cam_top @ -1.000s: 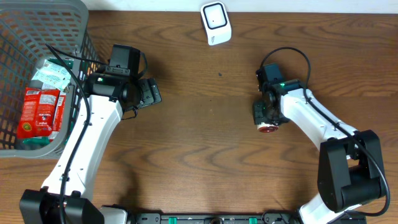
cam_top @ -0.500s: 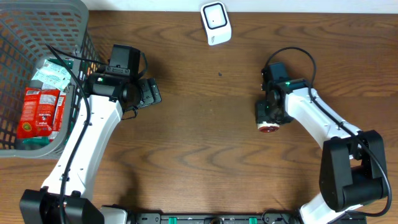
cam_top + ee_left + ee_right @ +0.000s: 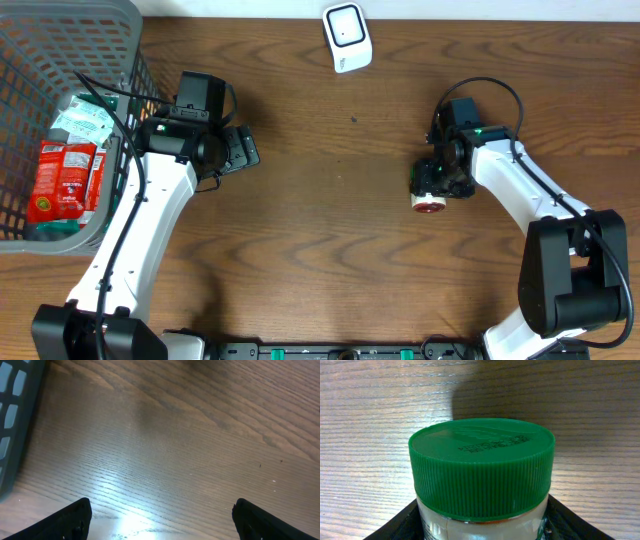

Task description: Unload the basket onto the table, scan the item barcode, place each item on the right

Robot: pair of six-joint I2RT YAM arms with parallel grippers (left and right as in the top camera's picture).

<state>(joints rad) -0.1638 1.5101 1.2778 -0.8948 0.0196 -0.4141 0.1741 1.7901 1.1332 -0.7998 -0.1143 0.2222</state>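
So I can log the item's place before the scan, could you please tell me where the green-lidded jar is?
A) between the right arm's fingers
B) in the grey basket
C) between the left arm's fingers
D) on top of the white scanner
A: the right wrist view shows the green-lidded jar between the fingers of the right gripper, while the left gripper stands open over the table.

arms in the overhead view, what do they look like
The left arm and right arm both have white tubular links with black joint housings. A thin black cable loops along each, and a small green light glows near each wrist. The left fingers are black.
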